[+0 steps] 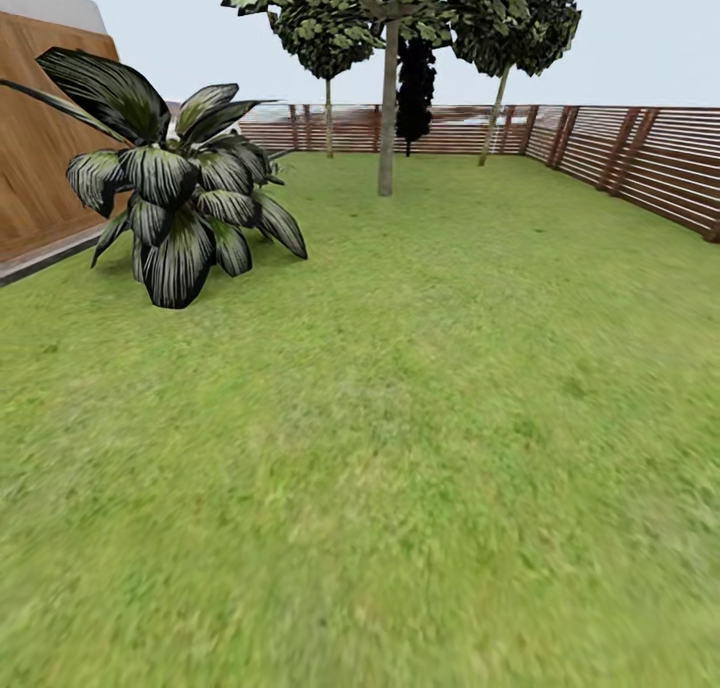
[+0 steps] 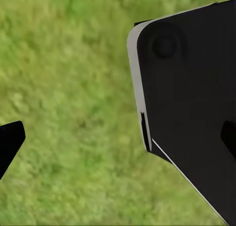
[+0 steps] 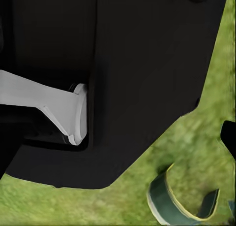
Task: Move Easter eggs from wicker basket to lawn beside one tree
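While the robot appears to be on its way across the garden, the nearest thing in the head view is open lawn (image 1: 400, 488), mottled green and flat, with no basket or eggs on it in these pictures, so where they lie cannot be told from here. The left wrist view looks down on grass past a large black, pale-edged body part (image 2: 191, 113), with a dark tip at one edge that may be a finger; whether those jaws stand open or closed cannot be told. The right wrist view is likewise crowded by a black body part (image 3: 142, 78) over grass, with a curled dark green leaf (image 3: 169, 201) beyond it, and the state of those jaws cannot be told either. Both arms seem tucked low beside the trunk. Farther off stands a broad-leaved dark plant (image 1: 180, 198), then the tree (image 1: 388, 108) with its straight pale trunk, and behind it the fence (image 1: 640, 158). As a judgement, the eggs will be light, smooth and apt to roll, best pinched across the middle
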`<state>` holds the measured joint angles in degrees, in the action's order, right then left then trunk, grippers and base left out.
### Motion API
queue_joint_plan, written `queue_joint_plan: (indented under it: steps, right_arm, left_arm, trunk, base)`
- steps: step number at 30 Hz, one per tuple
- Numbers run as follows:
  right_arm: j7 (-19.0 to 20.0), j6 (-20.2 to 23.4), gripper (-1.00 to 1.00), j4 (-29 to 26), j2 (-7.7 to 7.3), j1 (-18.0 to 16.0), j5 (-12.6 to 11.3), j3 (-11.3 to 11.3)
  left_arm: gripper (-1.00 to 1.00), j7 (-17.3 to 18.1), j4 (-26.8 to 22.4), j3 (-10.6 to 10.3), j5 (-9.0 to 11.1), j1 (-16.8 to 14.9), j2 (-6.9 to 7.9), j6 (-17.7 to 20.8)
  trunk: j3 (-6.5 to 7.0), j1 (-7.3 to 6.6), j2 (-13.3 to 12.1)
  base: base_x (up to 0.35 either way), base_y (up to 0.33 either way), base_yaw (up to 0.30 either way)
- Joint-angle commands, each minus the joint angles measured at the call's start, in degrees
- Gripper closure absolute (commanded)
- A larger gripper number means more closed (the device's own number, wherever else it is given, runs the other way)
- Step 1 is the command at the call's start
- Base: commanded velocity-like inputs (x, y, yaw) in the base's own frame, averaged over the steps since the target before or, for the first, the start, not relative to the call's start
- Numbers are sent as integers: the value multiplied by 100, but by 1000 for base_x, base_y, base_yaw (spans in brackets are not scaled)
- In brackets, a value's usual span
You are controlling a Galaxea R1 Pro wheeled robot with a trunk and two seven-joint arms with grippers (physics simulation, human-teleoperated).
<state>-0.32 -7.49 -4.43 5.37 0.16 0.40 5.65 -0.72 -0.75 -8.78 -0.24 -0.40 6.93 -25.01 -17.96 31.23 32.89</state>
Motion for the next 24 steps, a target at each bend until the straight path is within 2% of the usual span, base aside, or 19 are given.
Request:
queue_joint_plan:
  steps: [1, 14, 24]
  right_arm:
    - [-3, -9, -100, -8, -1, 2, 4, 33]
    - [-3, -7, -100, -13, -3, 2, 4, 33]
    - [-3, -7, -100, -14, -8, 2, -3, 26]
  left_arm:
    - [-100, -8, 5, -27, -2, -4, 1, -21]
    - [-100, -8, 5, -27, -2, -4, 1, -21]
    - [-100, -8, 5, -27, -2, -4, -2, -21]
  trunk:
    - [1, 5, 5]
    - [82, 5, 5]
    - [97, 5, 5]
  base:
    - [271, -198, 200]
    - [268, -202, 204]
    - [266, -205, 53]
